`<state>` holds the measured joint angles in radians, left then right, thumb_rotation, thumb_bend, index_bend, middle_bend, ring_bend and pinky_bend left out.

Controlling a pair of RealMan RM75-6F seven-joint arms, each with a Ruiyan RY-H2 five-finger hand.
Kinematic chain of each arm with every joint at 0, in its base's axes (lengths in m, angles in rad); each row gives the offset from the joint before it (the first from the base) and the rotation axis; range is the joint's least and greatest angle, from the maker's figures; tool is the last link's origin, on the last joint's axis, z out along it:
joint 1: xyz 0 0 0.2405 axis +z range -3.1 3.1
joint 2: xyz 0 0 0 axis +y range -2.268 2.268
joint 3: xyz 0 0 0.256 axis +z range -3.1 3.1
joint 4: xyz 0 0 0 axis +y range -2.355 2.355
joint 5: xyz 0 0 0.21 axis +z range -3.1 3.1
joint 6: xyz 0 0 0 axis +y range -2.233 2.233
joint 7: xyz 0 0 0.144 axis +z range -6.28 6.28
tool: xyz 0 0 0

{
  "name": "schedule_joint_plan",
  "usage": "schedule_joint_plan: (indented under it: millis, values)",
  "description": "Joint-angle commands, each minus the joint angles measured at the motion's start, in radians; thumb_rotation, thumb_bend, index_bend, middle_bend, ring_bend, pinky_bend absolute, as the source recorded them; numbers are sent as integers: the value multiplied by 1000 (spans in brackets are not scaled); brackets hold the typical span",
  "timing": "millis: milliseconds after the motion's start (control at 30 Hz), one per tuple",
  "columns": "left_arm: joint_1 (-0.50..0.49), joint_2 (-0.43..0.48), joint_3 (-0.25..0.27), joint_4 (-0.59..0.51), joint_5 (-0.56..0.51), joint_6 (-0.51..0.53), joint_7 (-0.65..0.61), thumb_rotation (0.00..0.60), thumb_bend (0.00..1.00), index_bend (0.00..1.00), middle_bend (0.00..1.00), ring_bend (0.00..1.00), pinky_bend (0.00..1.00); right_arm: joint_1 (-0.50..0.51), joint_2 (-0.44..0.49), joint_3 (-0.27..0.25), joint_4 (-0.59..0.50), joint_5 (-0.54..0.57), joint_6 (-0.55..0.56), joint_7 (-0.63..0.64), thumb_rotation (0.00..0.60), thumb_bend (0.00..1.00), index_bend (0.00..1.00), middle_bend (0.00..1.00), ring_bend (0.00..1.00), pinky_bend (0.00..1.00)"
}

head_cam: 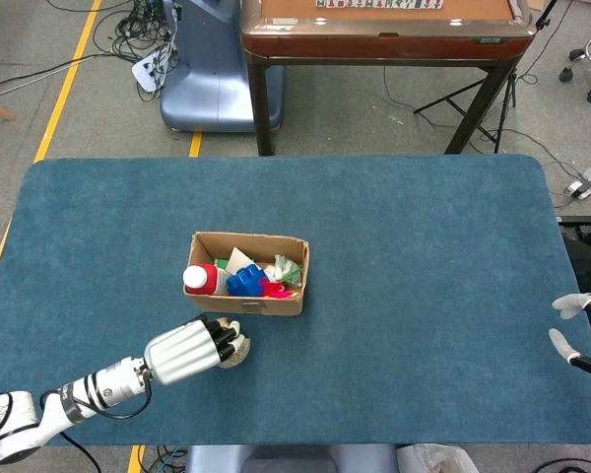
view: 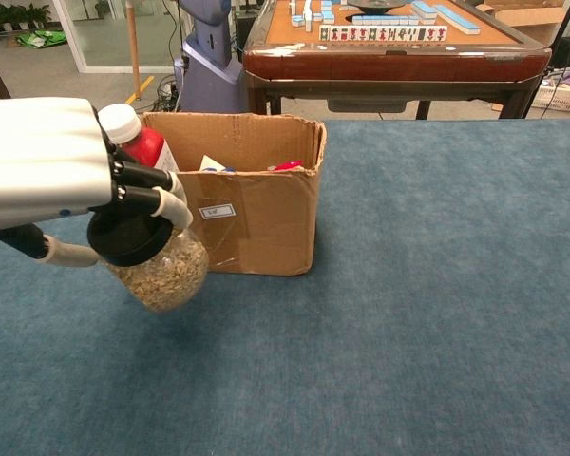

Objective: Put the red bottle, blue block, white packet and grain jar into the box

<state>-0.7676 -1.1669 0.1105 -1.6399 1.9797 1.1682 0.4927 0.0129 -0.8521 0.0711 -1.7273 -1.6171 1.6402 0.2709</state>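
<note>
risk: grain jar (view: 160, 273) hangs tilted, left hand (view: 52, 163) clamped on its black lid only, just outside box (view: 266, 223). slip likely; could clip box wall.

Blue cloth-covered table (head_cam: 424, 246). Beyond its far edge, a wooden game table (head_cam: 384, 25) bearing rows of tiles (view: 385, 33). Blue machine base (head_cam: 209, 74) at its left; cables (head_cam: 128, 30) and yellow floor tape (head_cam: 67, 84) nearby.
</note>
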Motion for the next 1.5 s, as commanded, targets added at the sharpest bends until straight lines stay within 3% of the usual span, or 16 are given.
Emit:
schedule_joint_plan:
  millis: [33, 400, 833, 1233, 1500]
  values:
    - [15, 43, 0, -52, 14, 6, 26, 600, 259, 610, 613, 614, 849, 0, 0, -1, -1, -3, 2, 0, 600, 286, 451, 530, 426, 578]
    - [41, 131, -57, -141, -14, 21, 57, 600, 259, 612, 617, 616, 849, -1, 0, -1, -2, -4, 5, -1, 600, 286, 451, 530, 426, 578]
    - [33, 166, -155, -175, -36, 44, 37, 600, 258, 615, 620, 618, 849, 2, -3, -2, -1, -2, -3, -8, 600, 285, 451, 530, 426, 578]
    - [-73, 0, -285, -79, -155, -63, 51, 600, 259, 596, 620, 614, 848, 0, -2, 1, 0, 3, 3, -6, 600, 285, 451, 530, 426, 578]
    - [-151, -119, -325, 9, -211, -159, 157, 600, 258, 558, 614, 602, 849, -2, 2, 0, 0, -3, 9, 4, 600, 285, 451, 530, 426, 578]
